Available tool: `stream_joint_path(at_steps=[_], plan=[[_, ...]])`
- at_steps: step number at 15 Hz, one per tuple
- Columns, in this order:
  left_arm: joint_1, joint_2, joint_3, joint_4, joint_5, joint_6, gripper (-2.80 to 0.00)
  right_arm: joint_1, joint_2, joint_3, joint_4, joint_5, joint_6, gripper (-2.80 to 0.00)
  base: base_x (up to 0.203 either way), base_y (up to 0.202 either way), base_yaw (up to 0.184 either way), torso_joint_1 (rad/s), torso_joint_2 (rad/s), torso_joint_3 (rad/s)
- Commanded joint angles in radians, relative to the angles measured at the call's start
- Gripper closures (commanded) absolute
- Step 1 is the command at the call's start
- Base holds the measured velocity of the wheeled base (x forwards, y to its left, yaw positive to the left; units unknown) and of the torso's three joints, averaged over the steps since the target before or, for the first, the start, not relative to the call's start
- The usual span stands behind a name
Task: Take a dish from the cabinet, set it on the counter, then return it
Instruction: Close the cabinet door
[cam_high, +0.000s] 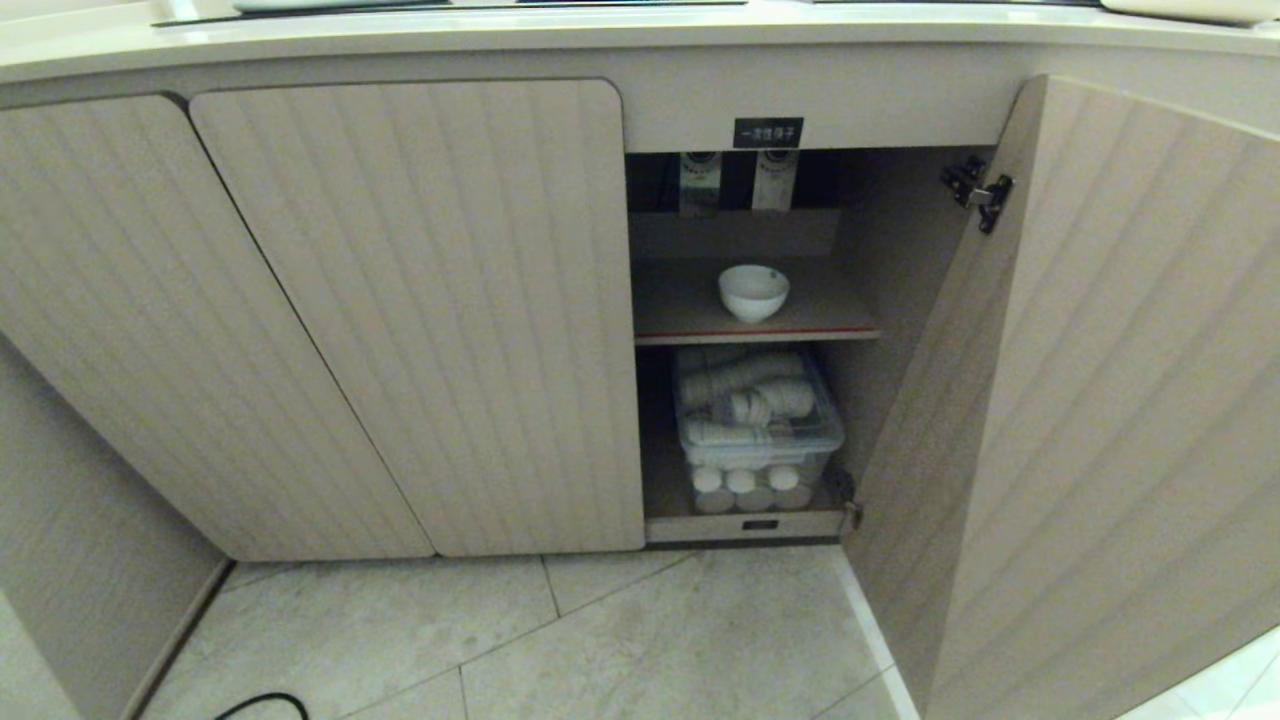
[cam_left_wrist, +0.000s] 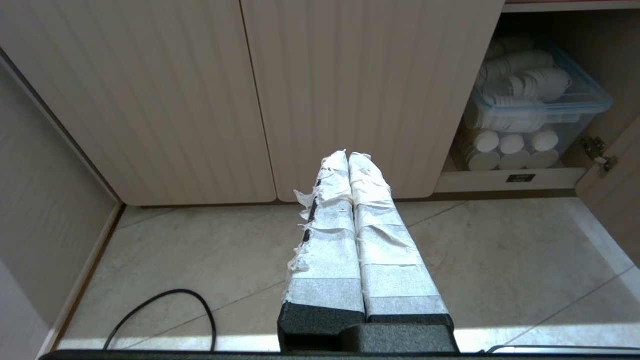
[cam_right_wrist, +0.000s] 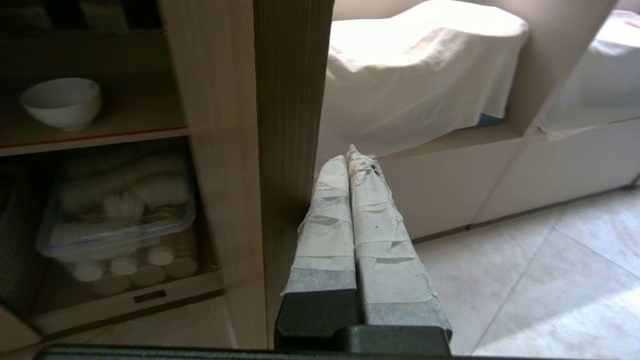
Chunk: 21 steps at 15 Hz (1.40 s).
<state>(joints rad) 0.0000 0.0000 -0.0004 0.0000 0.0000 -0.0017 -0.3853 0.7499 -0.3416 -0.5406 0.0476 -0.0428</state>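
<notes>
A: Bowl (cam_high: 753, 291)?
B: Sitting mid-shelf (cam_high: 690, 310) in the cabinet (cam_high: 420, 300), clear of the red front edge.
A: Grippers?
B: Right gripper (cam_right_wrist: 353, 156) pressed closed, empty, hanging beside the door (cam_right_wrist: 292, 125) edge; left gripper (cam_left_wrist: 348, 156) closed, empty.

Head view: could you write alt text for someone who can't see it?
A small white bowl sits alone on the upper shelf of a low beige cabinet, whose right door is open. Below it, a clear lidded bin holds stacked white cups. No robot arm shows.
</notes>
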Motion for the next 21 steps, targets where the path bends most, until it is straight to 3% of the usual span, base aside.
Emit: stream_joint_path(at_steps=[1,6,21], plan=[[0.000,0.000,0.000,0.000,0.000,0.000,0.00,0.000,-0.012,0.020,-0.018,0.006,0.000,0.00,0.000,0.000,0.000,0.000,0.00,0.000],[0.000,0.000,-0.001,0.000,0.000,0.000,0.00,0.018,-0.049,0.059,-0.047,0.081,0.002,0.00,0.000,0.000,0.000,0.000,0.00,0.000],[0.000,0.000,0.000,0.000,0.000,0.000,0.00,0.322,-0.142,0.113,-0.034,0.081,-0.002,0.00,0.000,0.000,0.000,0.000,0.00,0.000]])
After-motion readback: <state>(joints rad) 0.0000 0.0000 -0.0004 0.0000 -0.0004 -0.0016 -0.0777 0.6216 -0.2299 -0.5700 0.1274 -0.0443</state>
